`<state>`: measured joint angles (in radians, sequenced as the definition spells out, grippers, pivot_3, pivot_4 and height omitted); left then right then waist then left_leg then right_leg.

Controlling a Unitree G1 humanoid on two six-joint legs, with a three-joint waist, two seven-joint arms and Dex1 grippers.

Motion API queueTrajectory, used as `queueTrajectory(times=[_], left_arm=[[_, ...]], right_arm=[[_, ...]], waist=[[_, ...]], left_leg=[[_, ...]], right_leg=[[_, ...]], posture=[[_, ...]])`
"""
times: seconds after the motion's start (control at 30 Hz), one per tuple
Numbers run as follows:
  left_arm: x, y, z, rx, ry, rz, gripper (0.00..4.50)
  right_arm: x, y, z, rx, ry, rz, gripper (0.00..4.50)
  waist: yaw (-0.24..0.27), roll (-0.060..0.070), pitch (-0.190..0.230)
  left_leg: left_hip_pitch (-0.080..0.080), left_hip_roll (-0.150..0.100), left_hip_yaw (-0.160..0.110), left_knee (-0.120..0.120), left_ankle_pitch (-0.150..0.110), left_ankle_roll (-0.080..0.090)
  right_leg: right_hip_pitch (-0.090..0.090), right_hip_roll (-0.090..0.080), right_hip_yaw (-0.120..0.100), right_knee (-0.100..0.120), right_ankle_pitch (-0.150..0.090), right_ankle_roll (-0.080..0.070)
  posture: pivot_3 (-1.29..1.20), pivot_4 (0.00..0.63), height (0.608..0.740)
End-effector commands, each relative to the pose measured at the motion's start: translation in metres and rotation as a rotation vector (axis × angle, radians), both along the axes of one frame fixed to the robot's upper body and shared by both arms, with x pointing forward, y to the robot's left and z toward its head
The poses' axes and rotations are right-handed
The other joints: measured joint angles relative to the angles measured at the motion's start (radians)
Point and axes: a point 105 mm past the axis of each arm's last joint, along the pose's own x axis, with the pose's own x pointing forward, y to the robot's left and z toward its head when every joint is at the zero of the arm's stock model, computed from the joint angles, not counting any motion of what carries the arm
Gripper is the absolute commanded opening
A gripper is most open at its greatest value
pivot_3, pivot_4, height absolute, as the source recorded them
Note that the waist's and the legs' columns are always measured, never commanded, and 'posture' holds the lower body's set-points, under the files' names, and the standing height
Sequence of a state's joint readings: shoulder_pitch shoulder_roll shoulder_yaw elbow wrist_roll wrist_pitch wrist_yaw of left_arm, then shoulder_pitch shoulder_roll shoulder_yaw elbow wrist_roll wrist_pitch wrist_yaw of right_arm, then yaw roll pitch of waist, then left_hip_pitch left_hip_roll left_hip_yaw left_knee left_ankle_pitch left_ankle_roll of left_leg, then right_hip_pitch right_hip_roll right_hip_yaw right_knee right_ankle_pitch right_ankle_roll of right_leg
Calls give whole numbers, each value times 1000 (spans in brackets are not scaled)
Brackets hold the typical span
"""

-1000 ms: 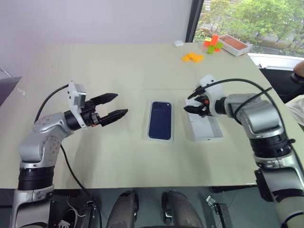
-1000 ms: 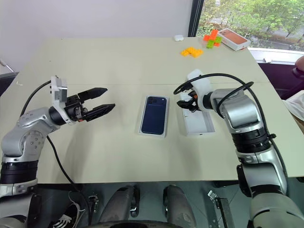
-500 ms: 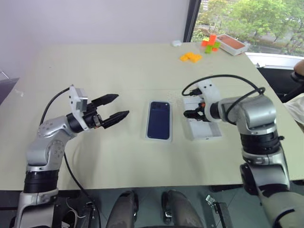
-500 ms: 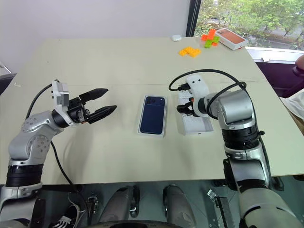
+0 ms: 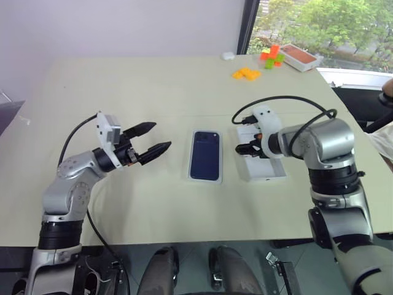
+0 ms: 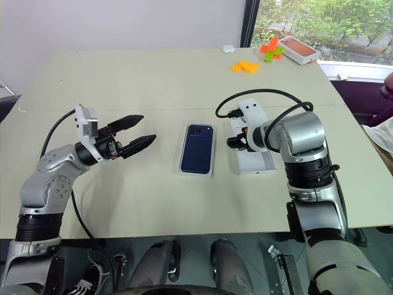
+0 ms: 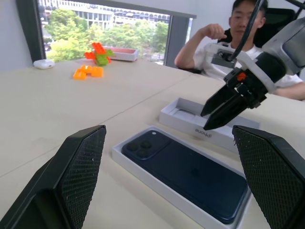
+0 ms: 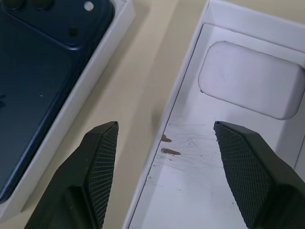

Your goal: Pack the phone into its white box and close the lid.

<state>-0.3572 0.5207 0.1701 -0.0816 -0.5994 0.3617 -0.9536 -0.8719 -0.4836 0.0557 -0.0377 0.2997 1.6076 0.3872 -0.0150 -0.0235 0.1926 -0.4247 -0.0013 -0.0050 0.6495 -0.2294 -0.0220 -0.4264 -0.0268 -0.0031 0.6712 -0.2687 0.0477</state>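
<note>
**Head views.** The phone (image 5: 206, 155) is lying face down in the box (image 5: 191, 175) at mid-table, so that part looks done. The lid (image 5: 270, 172) is lying open side up just right of the box, with a narrow strip of table between them. The right claw (image 5: 248, 149) is pointing down over the lid's left wall, and its jaws are standing apart, holding nothing. The left claw (image 5: 161, 135) is hovering left of the box, wide open and empty. Orange blocks (image 5: 248, 74), a red tray (image 5: 301, 56) and a small white case (image 5: 229, 56) are sitting well apart at the far edge and are blocking nothing.

**Left wrist view.** The right claw is hanging over the lid behind the boxed phone. A person (image 7: 238, 33) is sitting beyond the table, clear of the work.

**Right wrist view.** The fingers (image 8: 97, 167) are straddling the lid's wall, one over the gap towards the box, the other over the lid's white inside with its rounded recess.

**Risks, as I judge them.**
- The wall is thin and low, so a pinch may slip.
- The lid may skid into the box and jolt the phone.
- The lid needs turning over, and a one-edge hold could let it swing or drop.
- The wrist cable (image 5: 276, 101) is looping above and might snag.
</note>
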Motion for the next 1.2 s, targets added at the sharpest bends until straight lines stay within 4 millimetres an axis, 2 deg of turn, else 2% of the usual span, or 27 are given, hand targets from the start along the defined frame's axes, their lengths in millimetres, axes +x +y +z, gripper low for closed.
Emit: queueTrajectory(times=[0.03, 0.07, 0.3, 0.63, 0.93, 1.07, 1.2], left_arm=[[-10, -1, 7, 15, -50, -29, 4458], [-12, 0, 6, 21, -50, -33, 4458], [-16, 2, 5, 21, -42, -34, 4458], [-18, -3, 1, 49, -40, -62, 4458], [-16, -3, 4, 28, -43, -51, 4458], [-15, -4, 5, 27, -47, -45, 4500], [-15, -4, 5, 20, -48, -40, 4500]], right_arm=[[-1, -4, -2, -73, 0, -8, 3367], [-1, -7, -4, -124, 3, -12, 3367], [5, -6, -4, -95, 10, -57, 3367], [3, 2, -8, -83, 25, -43, 3367], [3, 11, -9, -61, 32, -42, 3367], [4, 11, -13, -55, 48, -59, 2141], [3, 11, -15, -60, 57, -65, 32]], waist=[[-1, 0, 0], [-2, 0, 0], [-1, 0, 0], [-1, 0, 0], [-2, 0, 0], [-2, 0, 0], [-2, 0, 0]], left_leg=[[0, 0, 0, 0, 0, 0], [0, 0, 0, 0, 0, 0], [0, 0, 0, 0, 0, 1], [0, 0, 0, 0, 1, 2], [0, 0, 0, 0, 1, 2], [0, 0, 0, 0, 1, 2], [0, 0, 0, 0, 1, 2]], right_leg=[[0, 0, 0, 0, 0, 0], [0, 0, 0, 0, 0, 0], [0, 0, 0, 0, 0, 0], [0, 0, 0, 0, 0, 0], [0, 0, 0, 0, 0, 0], [0, 0, 0, 0, 0, 0], [0, 0, 0, 0, 0, 0]], posture=[[0, 150, 740], [0, 150, 740], [0, 150, 740], [0, 150, 740], [0, 150, 740], [0, 150, 740], [0, 150, 740]])
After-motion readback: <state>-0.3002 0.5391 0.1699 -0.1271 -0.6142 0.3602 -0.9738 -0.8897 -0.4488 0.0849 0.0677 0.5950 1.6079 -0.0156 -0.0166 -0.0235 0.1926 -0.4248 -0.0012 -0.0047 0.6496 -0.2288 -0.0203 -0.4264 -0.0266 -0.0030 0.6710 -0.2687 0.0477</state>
